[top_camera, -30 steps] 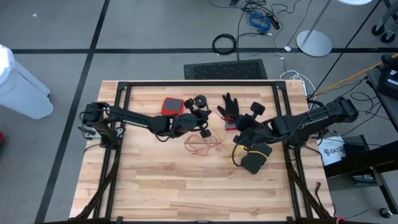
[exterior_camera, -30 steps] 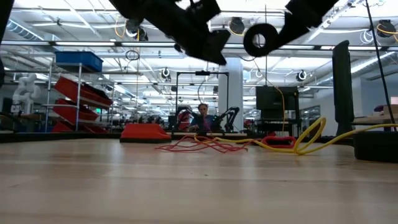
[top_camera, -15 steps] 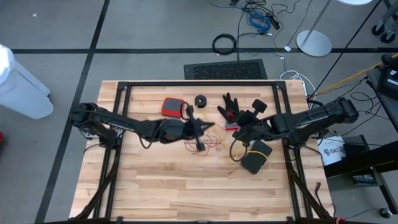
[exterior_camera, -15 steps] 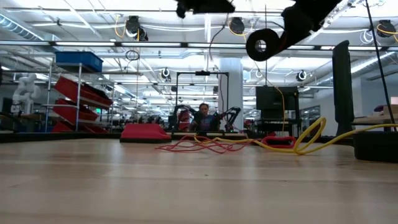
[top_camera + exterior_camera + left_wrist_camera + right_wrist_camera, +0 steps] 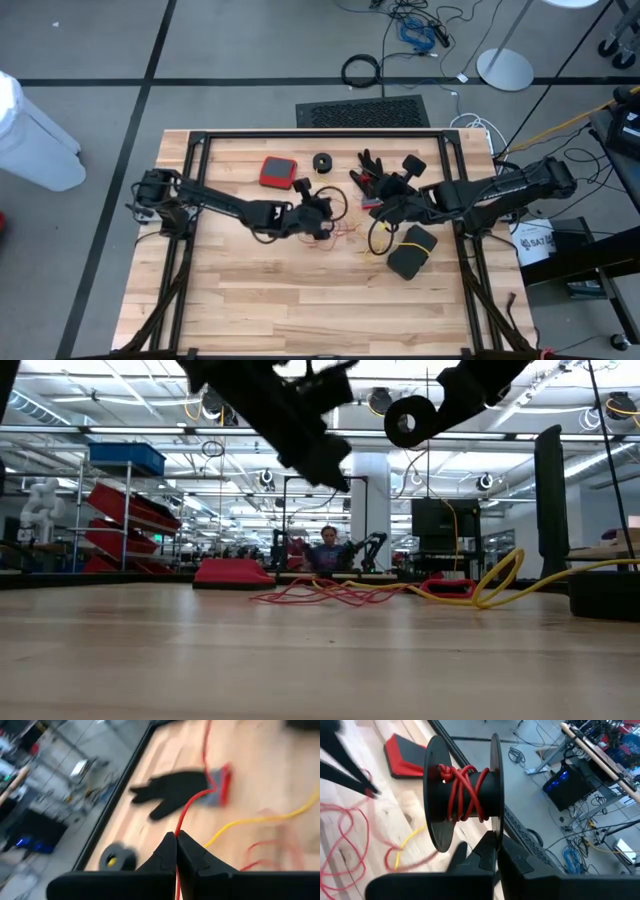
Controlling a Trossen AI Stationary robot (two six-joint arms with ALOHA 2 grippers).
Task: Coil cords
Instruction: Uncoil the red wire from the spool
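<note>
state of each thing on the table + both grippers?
left gripper: shut on red cord, raised above the table
right gripper: shut on black reel, raised
black reel: held, a few red turns wound on
red cord: mostly loose, tangled on the table
yellow cord: uncoiled, lying loose
black glove: lying flat

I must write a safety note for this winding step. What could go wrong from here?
1. The left gripper is shut on the red cord; a hard pull might slip or snap it.
2. Loose red cord lies tangled with the yellow cord on the table, so winding may drag both.
3. The right gripper, shut on the reel, holds only one flange edge; it might twist free.
</note>
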